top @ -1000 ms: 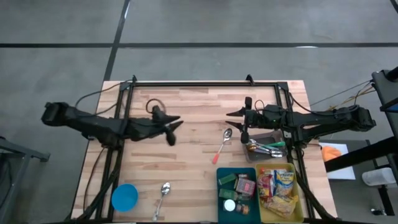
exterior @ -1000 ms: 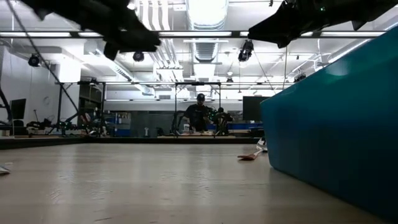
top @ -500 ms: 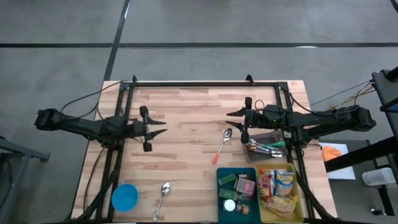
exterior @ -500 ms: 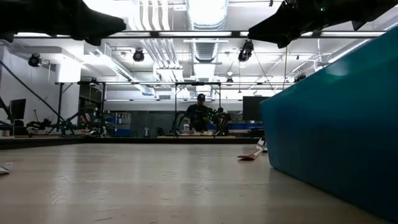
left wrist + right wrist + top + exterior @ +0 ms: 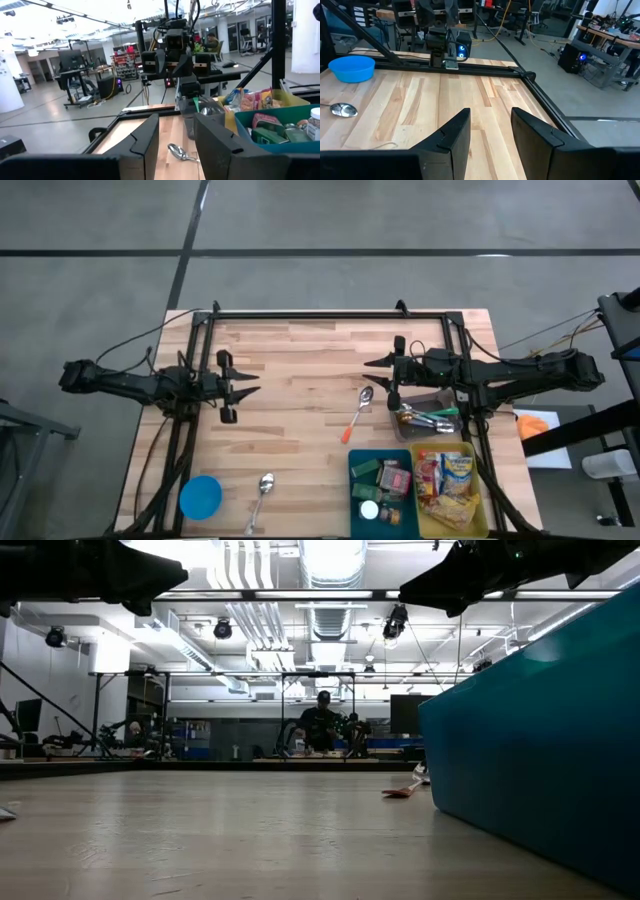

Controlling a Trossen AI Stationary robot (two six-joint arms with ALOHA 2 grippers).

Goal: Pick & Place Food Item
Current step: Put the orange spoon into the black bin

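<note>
Food items lie in two bins at the table's near right: cans and a jar in a teal bin (image 5: 385, 480) (image 5: 540, 730), snack packets in a yellow bin (image 5: 452, 490). My left gripper (image 5: 252, 385) (image 5: 176, 125) hovers open above the table's left half, pointing level toward the right, with nothing between its fingers. My right gripper (image 5: 372, 373) (image 5: 490, 117) hovers open above the right half, pointing toward the left, also with nothing in it. Both are well apart from the bins.
A grey container of utensils (image 5: 425, 416) stands behind the bins. A spoon with an orange handle (image 5: 357, 416) lies near the table's middle. Another spoon (image 5: 262, 492) and a blue bowl (image 5: 200, 497) lie at the near left. A black frame (image 5: 320, 313) borders the far edge.
My left gripper has drawn back toward the table's left edge and rolled about its own axis, coming from a downward tilt to level. Its fingers keep the same gap.
</note>
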